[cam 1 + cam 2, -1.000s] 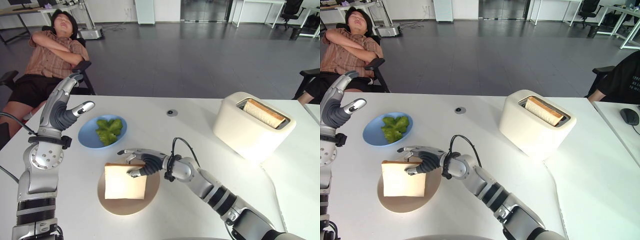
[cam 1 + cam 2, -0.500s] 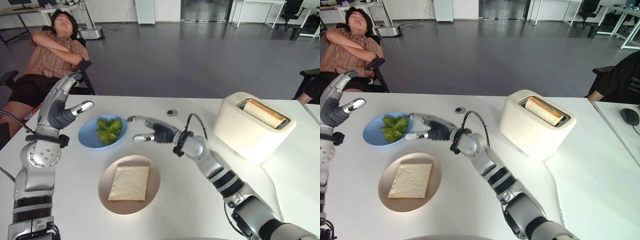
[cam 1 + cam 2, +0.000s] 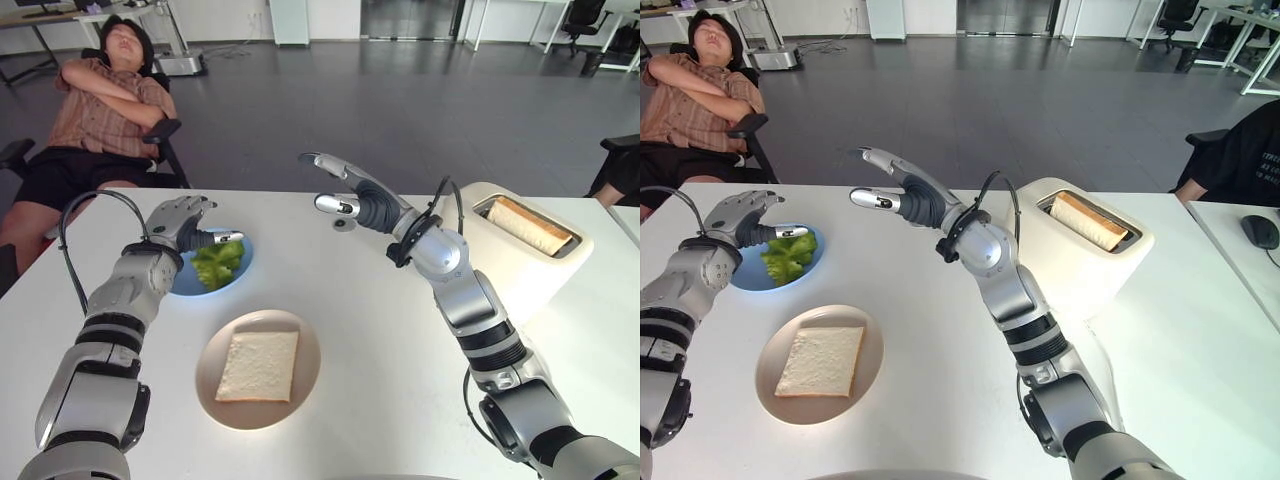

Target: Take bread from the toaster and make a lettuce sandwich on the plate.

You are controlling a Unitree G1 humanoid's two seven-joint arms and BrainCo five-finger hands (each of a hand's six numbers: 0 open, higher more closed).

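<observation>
One slice of bread (image 3: pixel 258 364) lies flat on the tan plate (image 3: pixel 304 370) near the table's front. A second slice (image 3: pixel 527 226) stands in the slot of the white toaster (image 3: pixel 500 262) at the right. Green lettuce (image 3: pixel 219 262) rests in a blue bowl (image 3: pixel 186 282) at the left. My left hand (image 3: pixel 184 224) is low over the bowl's left side, fingers spread and touching nothing I can see. My right hand (image 3: pixel 350 195) hangs in the air above the table's far middle, open and empty, between the bowl and the toaster.
A small round disc (image 3: pixel 341 224) is set in the tabletop just under my right hand. The toaster's cable (image 3: pixel 548 385) trails toward the front right. A computer mouse (image 3: pixel 1260 232) lies on the neighbouring table at far right.
My right hand let go of the slice on the plate, then rose and swung back toward the toaster. My left hand dropped from its raised pose down to the lettuce bowl.
</observation>
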